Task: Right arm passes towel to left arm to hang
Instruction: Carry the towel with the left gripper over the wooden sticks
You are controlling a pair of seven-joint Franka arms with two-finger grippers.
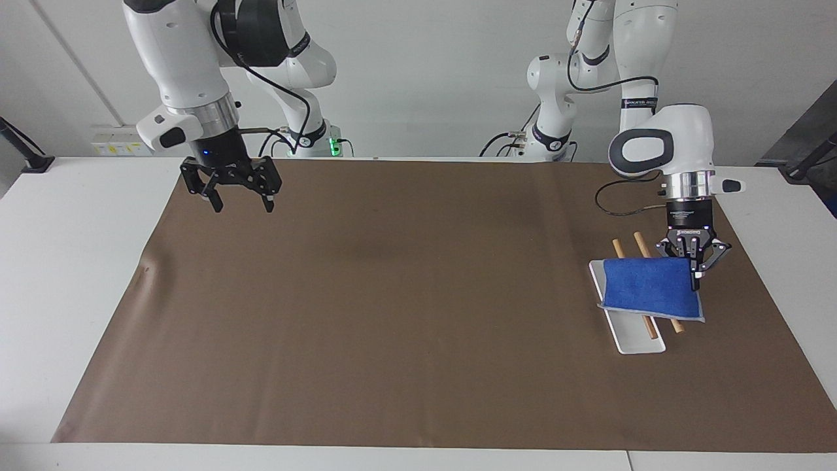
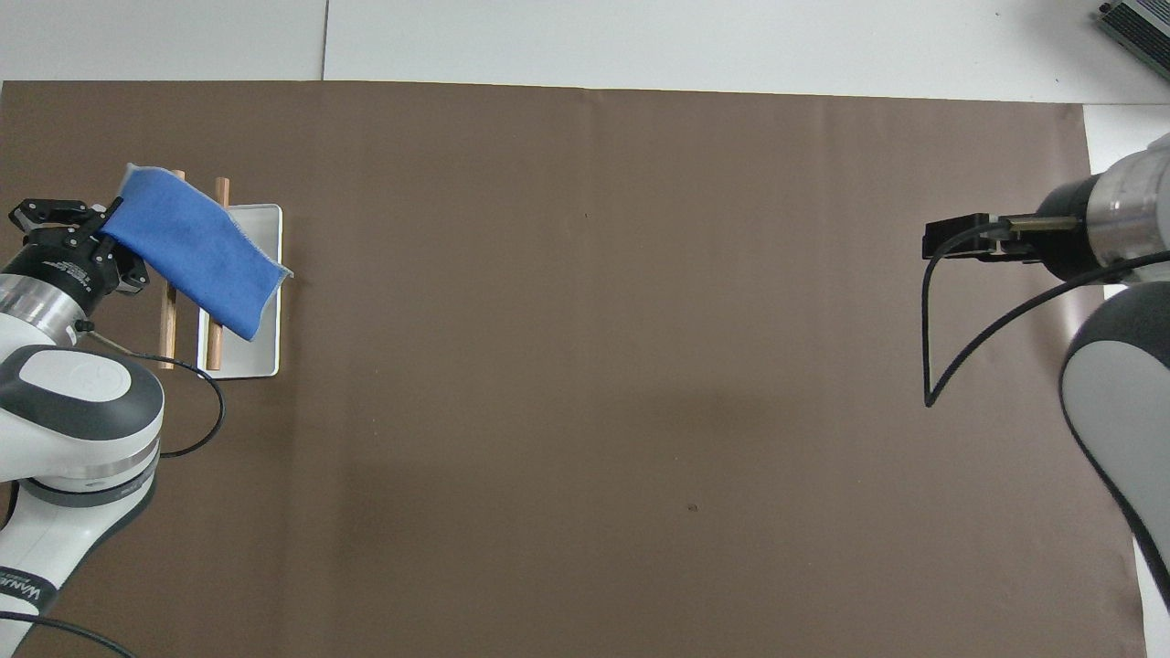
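Left gripper (image 1: 693, 267): clamped on one top corner of the towel, slanting down from a strongly tilted wrist, over the end of the rack that lies toward the left arm's end of the table.
Towel (image 1: 650, 288): bright blue with a pale edge trim, hanging from that gripper as a flat sheet stretched out sideways from the fingers toward the table's middle; its lower edge sags a little lower at the gripped end.
Towel against rods: it crosses over both wooden rods (image 1: 637, 243); whether the cloth already rests on them or hangs just above is hard to tell from either view.
Rack under the hand: a white tray (image 1: 633, 340) with the two rods lying lengthwise, one over the tray and one just beside it, on the side toward the gripper; the rod ends show past the towel's edges in the overhead view.
Left arm (image 2: 78, 402): comes in over the brown mat (image 1: 405, 314), its black cable looped beside the wrist.
Right gripper (image 1: 239, 190): fingers spread wide and holding nothing, raised over the mat's corner at the right arm's end of the table, well apart from the towel.
Right arm (image 1: 176, 59): upright above that corner, still moving outward.
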